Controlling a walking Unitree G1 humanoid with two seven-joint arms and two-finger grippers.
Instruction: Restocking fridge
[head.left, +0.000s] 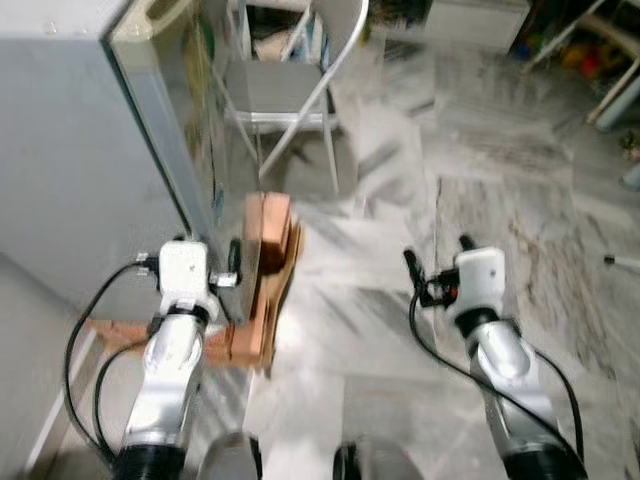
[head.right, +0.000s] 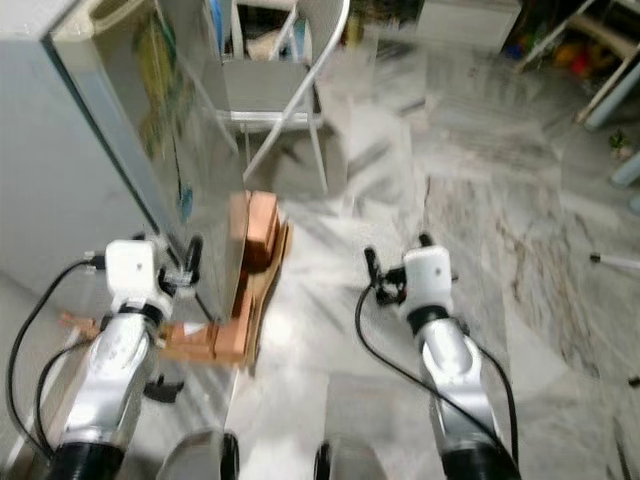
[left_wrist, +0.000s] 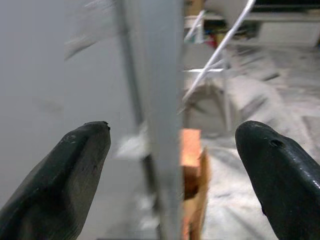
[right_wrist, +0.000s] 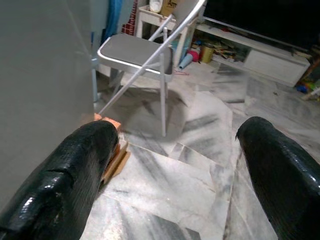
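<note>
Fridge (head.left: 60, 150) is standing at the left of the scene, its grey door shut and its near corner edge running down toward the marble floor (head.left: 400, 330). The left claw (left_wrist: 172, 145) is hovering just before that edge, its two black fingers spread wide to either side of it and grasping nothing. The right claw (right_wrist: 175, 150) is hanging over the floor to the right, well apart from the fridge, its fingers likewise released and empty. Brown blocks and boards are lying at the fridge's base, touching the floor. A grey folding chair (right_wrist: 140, 52) is standing farther off, just beyond the fridge's far corner. Both eye views are blurring slightly.
</note>
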